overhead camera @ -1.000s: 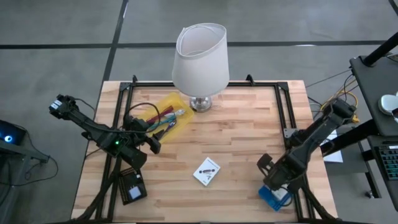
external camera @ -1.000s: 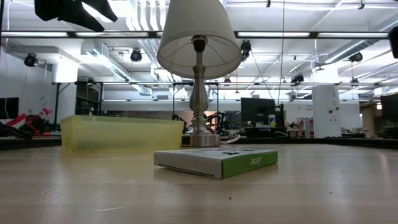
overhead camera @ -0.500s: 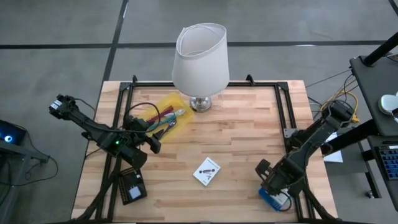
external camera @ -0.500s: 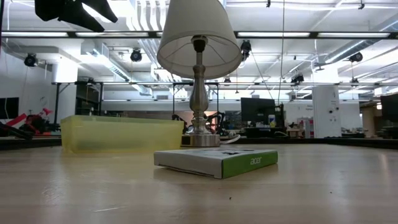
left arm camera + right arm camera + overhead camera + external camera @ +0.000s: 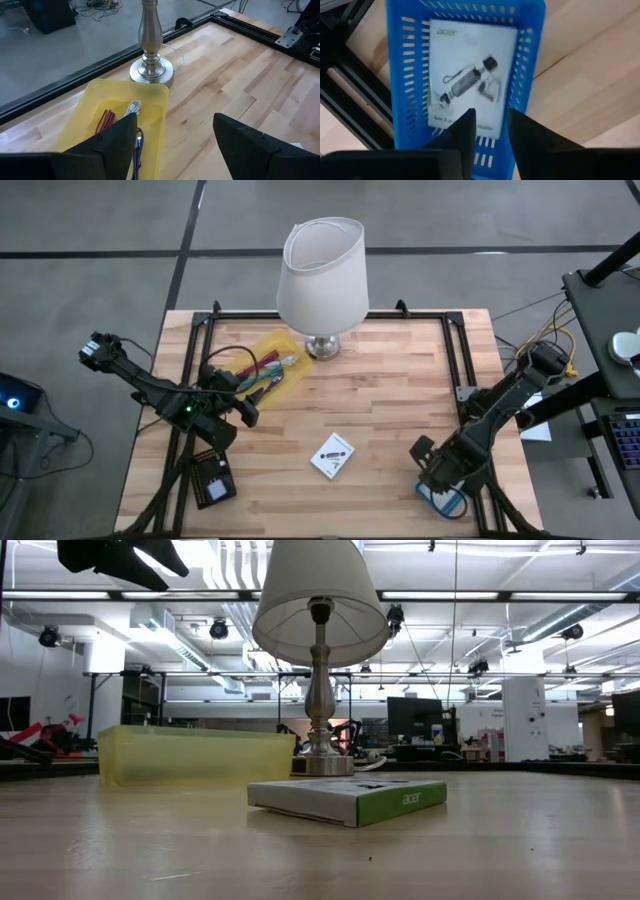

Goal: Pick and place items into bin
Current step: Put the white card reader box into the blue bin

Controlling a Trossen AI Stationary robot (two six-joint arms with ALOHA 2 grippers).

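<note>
At the high view's lower right, the right gripper [image 5: 489, 131] hangs empty over the blue bin [image 5: 403, 75], fingers slightly parted above the printed card [image 5: 470, 80] lying inside. It is best lifted straight up so the bin's wall is not caught; the other card [image 5: 333, 455] waits at centre. The left gripper [image 5: 175, 137], at left, is spread wide, empty.

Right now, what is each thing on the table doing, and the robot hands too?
White box: flat on the table, not in a bin.
Second white box: lying inside the blue basket.
Yellow bin: open, holding cables.
Lamp: upright.
Left gripper: open beside the yellow bin.
Right gripper: slightly open above the blue basket.
</note>
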